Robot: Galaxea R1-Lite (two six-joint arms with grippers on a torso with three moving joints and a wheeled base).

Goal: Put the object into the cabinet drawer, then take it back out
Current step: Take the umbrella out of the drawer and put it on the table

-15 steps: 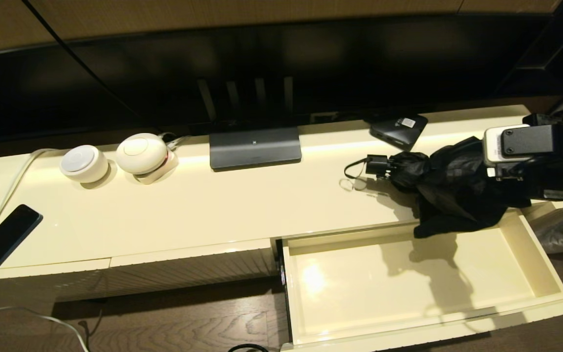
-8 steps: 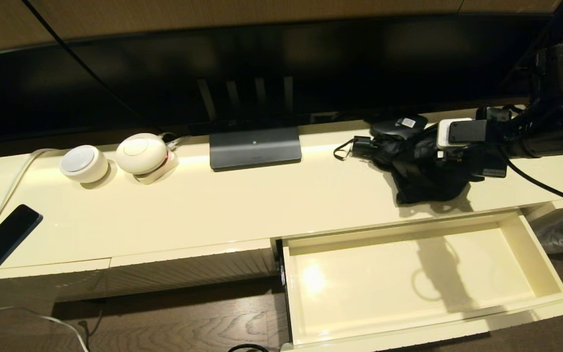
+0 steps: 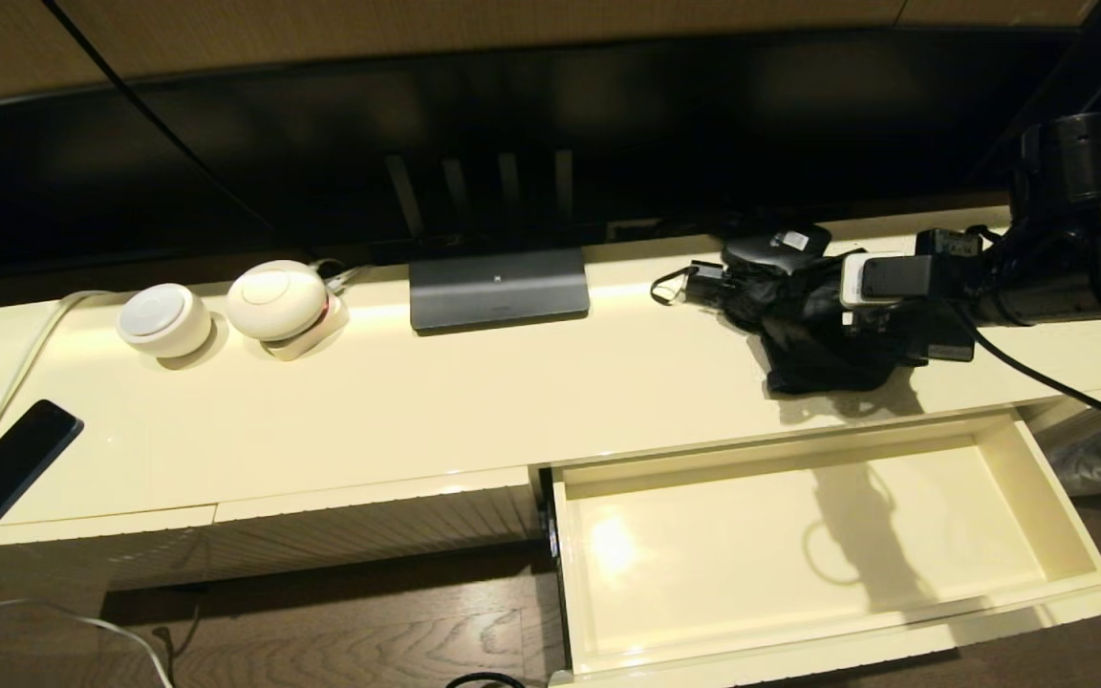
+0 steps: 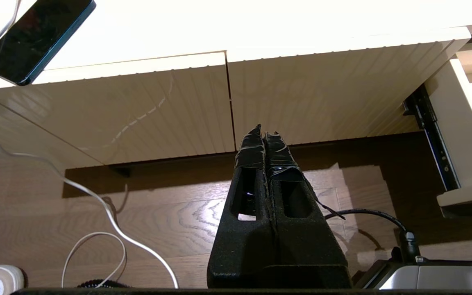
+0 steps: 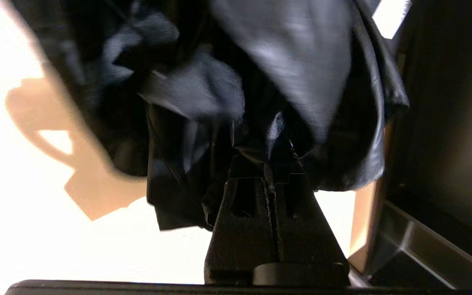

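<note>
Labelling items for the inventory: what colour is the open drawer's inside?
Glossy cream drawer, clearest in the head view.

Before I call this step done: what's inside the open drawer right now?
Nothing: the cabinet drawer shows only bare floor and shadow. The umbrella is over the cabinet top, beside a black box. No corner is covered.

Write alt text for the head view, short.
The right gripper, shut on a black umbrella, holds it at the cream cabinet top, behind the open, empty drawer. A small black box sits just behind.
</note>
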